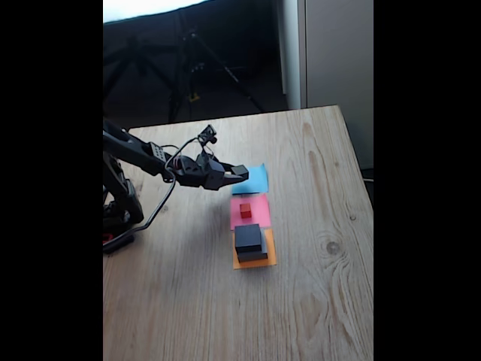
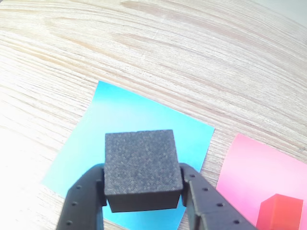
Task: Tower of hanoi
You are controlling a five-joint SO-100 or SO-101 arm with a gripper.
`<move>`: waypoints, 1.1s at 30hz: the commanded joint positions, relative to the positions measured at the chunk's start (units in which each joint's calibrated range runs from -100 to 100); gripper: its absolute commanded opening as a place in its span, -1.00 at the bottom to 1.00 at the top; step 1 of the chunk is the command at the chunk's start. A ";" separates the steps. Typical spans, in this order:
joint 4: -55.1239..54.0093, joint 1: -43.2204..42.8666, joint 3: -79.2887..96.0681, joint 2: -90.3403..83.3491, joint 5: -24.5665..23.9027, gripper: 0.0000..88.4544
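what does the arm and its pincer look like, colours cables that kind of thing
The arm is black all over, with thin dark cables looping along it and down toward its base. Its pincer has two matte black fingers with small round holes along them. A small black module sits on top near the wrist.

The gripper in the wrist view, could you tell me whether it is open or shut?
Shut on the small black cube: the gripper has a finger pressed against each side, above the blue paper square.

Three black blocks, one red cube, three paper squares.
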 commanded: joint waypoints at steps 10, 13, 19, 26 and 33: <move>-10.64 0.51 -5.53 11.95 0.52 -0.85; -11.05 0.51 -7.53 13.99 0.52 -0.83; -12.83 -0.24 -7.35 15.81 0.52 -0.81; -14.69 -0.91 -7.44 17.40 0.52 -0.79; -15.74 -1.33 -6.44 17.63 0.52 -0.70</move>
